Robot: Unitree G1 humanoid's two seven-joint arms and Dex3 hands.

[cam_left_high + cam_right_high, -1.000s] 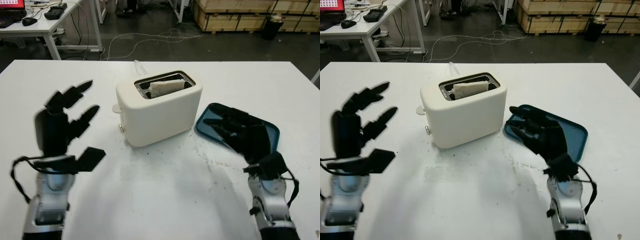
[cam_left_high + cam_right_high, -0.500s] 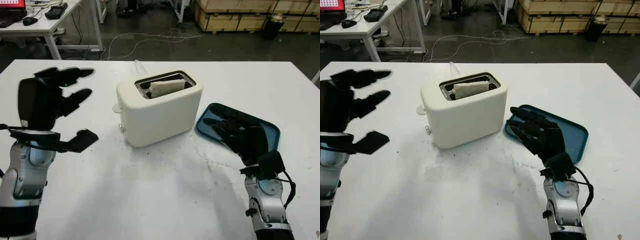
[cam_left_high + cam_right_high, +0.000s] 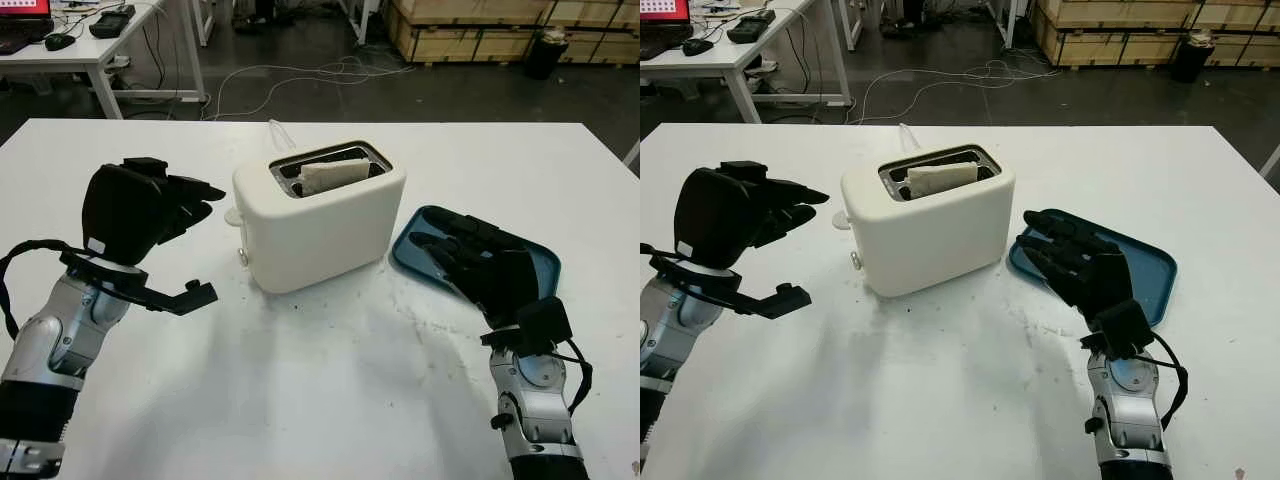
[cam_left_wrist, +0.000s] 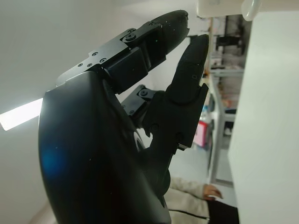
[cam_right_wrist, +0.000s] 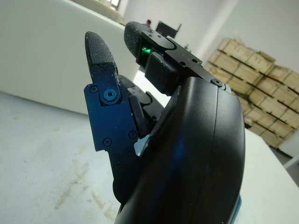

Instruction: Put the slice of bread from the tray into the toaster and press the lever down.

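Note:
A cream toaster (image 3: pixel 318 222) stands mid-table with the bread slice (image 3: pixel 330 174) upright in its slot. Its lever knob (image 3: pixel 232 215) sticks out of the end facing my left hand and sits high. My left hand (image 3: pixel 192 228) is mostly closed in the air just left of that end, fingers pointing at the knob and a short way from it. In the left wrist view, the fingers (image 4: pixel 187 70) reach toward the toaster's corner (image 4: pixel 219 7). The blue tray (image 3: pixel 538 262) lies right of the toaster. My right hand (image 3: pixel 462 256) is open above the tray, holding nothing.
The toaster's white cord (image 3: pixel 278 132) trails off the table's far edge. Beyond the table lie a dark floor with cables (image 3: pixel 300 75), a desk (image 3: pixel 90 45) at the far left and wooden crates (image 3: pixel 470 30) at the back.
My left hand has tipped forward from upright and swung right, closer to the toaster's lever end. The right hand has stayed over the tray almost unmoved.

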